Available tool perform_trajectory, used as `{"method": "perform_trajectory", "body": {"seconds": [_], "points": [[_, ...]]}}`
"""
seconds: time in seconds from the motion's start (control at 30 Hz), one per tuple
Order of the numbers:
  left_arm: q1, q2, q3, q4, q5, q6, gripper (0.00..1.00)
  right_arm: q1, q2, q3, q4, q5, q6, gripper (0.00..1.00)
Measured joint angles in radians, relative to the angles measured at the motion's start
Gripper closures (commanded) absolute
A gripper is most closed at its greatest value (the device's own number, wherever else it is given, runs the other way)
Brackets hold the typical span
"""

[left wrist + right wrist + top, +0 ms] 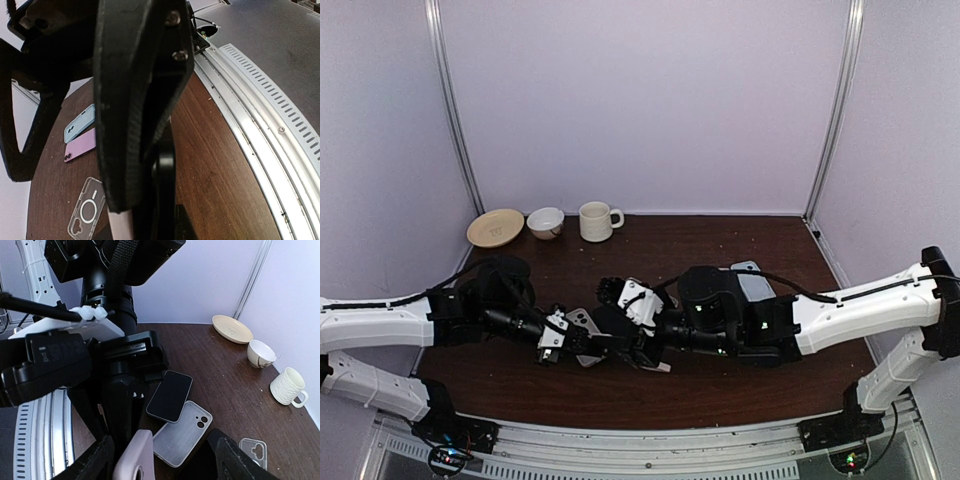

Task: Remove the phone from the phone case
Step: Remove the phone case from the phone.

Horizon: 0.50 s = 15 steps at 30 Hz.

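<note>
The pink phone case (pixel 134 456) is clamped by the closed left pincer (pixel 582 345). It sits between the wide-open fingers of the right pincer (pixel 160 460), so the separating step appears underway. Next, the phone must be pried free.

No readable text, label, brand or number shows on anything here.

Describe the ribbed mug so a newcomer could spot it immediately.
Look along the far edge of the brown table, at the back wall left of centre. Three cream pieces stand in a row there: a plate, a small bowl, then the mug. It is the tallest, ribbed, with a handle.
</note>
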Motion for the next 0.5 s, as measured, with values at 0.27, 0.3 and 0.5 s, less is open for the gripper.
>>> {"method": "perform_trajectory", "body": {"seconds": [0.27, 0.3, 0.5], "points": [[0.000, 0.000, 0.000, -0.005, -0.011, 0.005, 1.00, 0.009, -0.001, 0.000, -0.029, 0.098, -0.037, 0.27], [0.000, 0.000, 0.000, -0.005, -0.012, 0.005, 1.00, 0.009, -0.002, -0.002, -0.034, 0.105, -0.040, 0.27], [0.000, -0.002, 0.000, -0.004, -0.024, 0.005, 1.00, 0.010, -0.043, -0.051, -0.068, 0.135, -0.042, 0.28]]}}
